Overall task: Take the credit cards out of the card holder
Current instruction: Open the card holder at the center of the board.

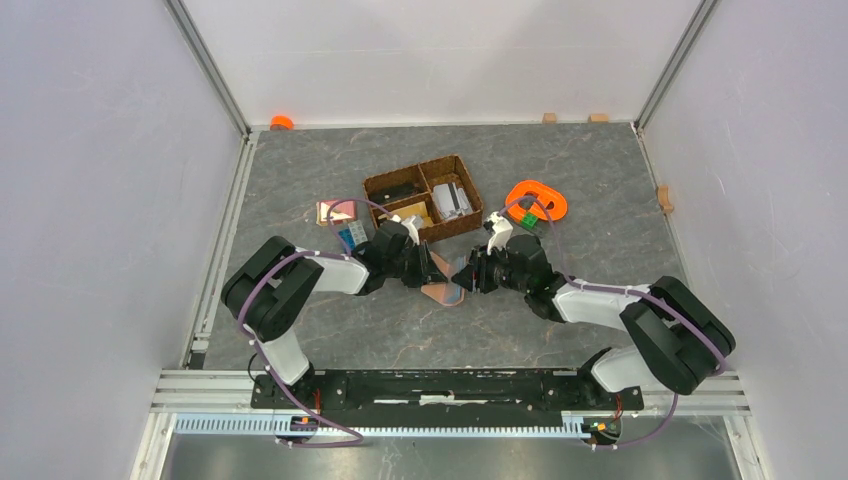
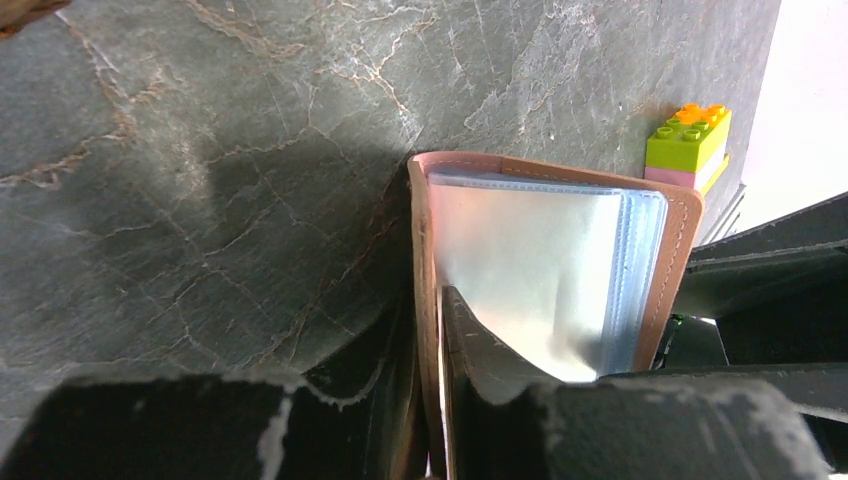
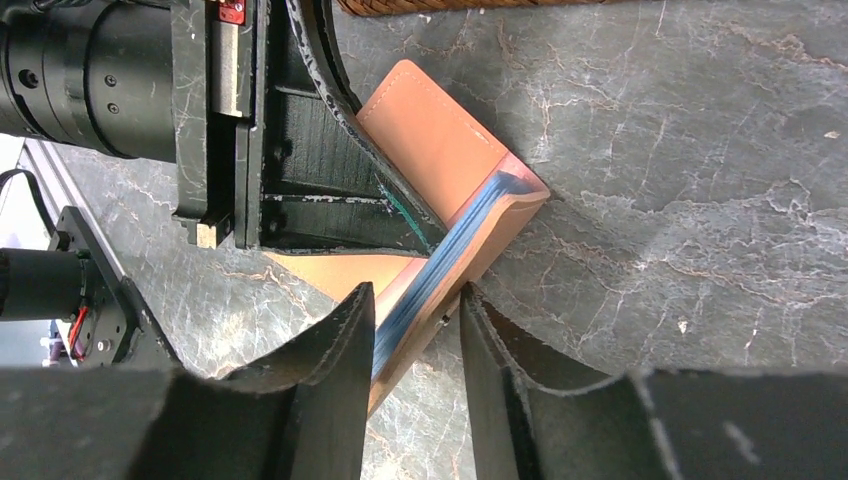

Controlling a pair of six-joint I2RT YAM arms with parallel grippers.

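- Card holder [image 1: 443,292] is pictured at the middle of the table [image 1: 330,330], opened like a book between the two grippers and just in front of the woven basket [image 1: 385,187].
- One reddish-brown cover is clamped in the narrowed jaws of the left gripper [image 2: 428,340]. This appears meant to anchor the wallet so that it is not dragged when its contents are pulled.
- Pale, shiny sleeves [image 2: 530,270] are fanned open to the right of that cover. The credit cards cannot be told apart from the sleeves.
- Sleeve edges and the far cover are straddled by the half-closed jaws of the right gripper [image 3: 418,310], a finger on either side. Whether they are already pinched cannot be told.
- A green-and-orange toy brick [image 2: 688,140] is seen beyond the wallet, clear of the work.
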